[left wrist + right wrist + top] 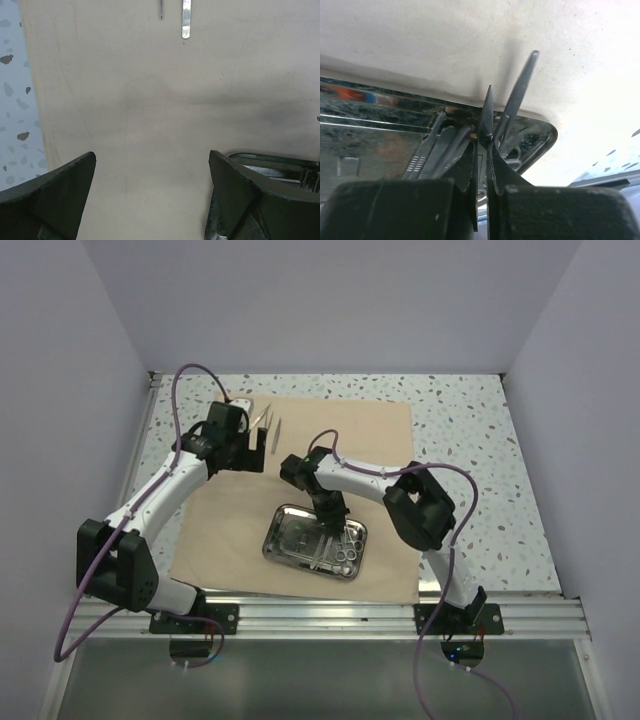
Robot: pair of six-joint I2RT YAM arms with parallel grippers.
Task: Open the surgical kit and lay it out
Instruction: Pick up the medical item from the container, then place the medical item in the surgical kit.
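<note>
Top view: the cloth wrap [300, 440] is lying open and flat, with the steel tray [290, 535] sitting on its near part. The tweezers [266, 426] are resting far-left beside the left gripper [252, 445], apparently laid out.
Left wrist: its fingers are standing spread and empty above the cloth.
Right wrist: the right gripper [482, 150] is pinching what look like scissors [487, 112] over the tray, likely to lift them out.

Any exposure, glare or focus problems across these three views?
Top external: evenly lit and sharp, mild reflections on the steel tray. Left wrist: a soft shadow band crosses the cloth; the dark fingers show little detail. Right wrist: cloth washed out at upper right, streaky reflections in the tray, scissors sharp, near fingers underexposed.
</note>
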